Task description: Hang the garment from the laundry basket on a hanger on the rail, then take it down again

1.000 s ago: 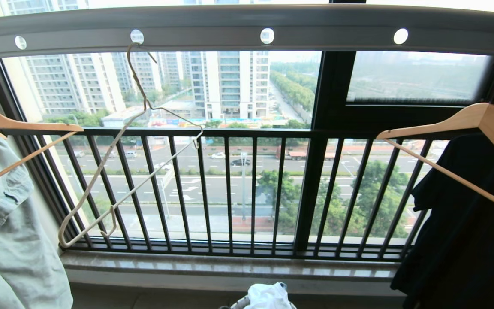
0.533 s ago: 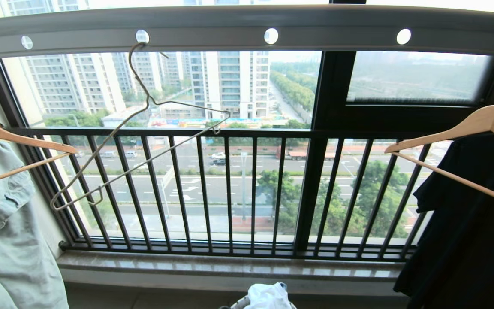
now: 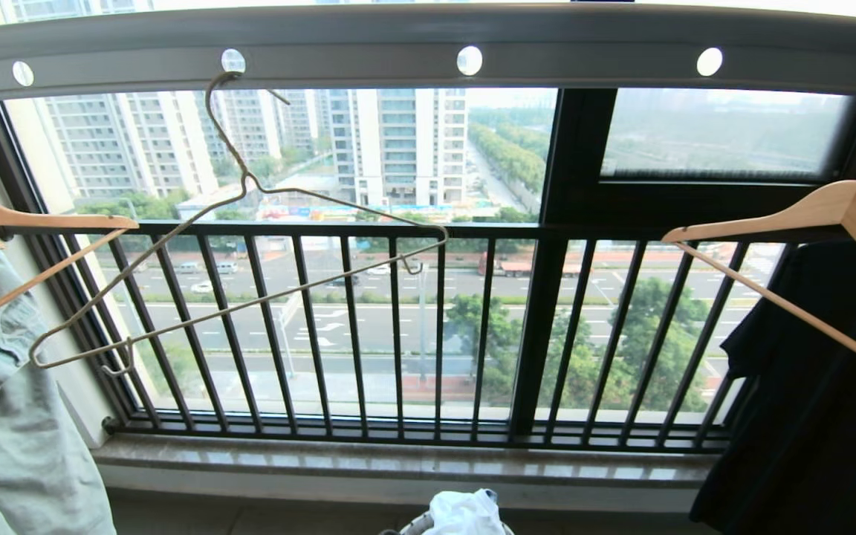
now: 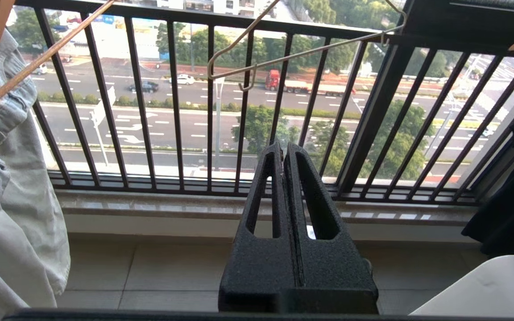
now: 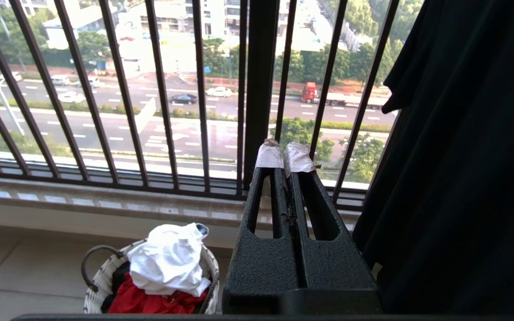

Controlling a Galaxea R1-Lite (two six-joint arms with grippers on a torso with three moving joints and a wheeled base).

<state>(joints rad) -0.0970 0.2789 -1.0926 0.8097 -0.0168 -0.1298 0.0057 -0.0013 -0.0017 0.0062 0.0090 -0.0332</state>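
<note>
The white garment (image 5: 167,261) lies crumpled on top of the round woven laundry basket (image 5: 101,285) on the floor below the sill; its top edge also shows in the head view as the garment (image 3: 465,513). The thin cream hanger (image 3: 248,180) hangs bare and tilted by its hook from a hole in the grey rail (image 3: 428,44). The left wrist view catches the hanger (image 4: 301,54) high above my left gripper (image 4: 283,149), which is shut on nothing. My right gripper (image 5: 285,154), with taped tips, is shut and empty beside the basket. Neither arm shows in the head view.
A wooden hanger (image 3: 49,221) with a pale denim garment (image 3: 4,416) hangs at the left. Another wooden hanger (image 3: 807,208) carries a black shirt (image 3: 807,416) at the right. Black window railing bars (image 3: 398,327) stand over a stone sill (image 3: 398,464). A red garment (image 5: 150,303) lies under the white one.
The wire hanger has swung on its hook: its low left end rose and went left, and its right end went further right. The wooden hangers sway slightly.
</note>
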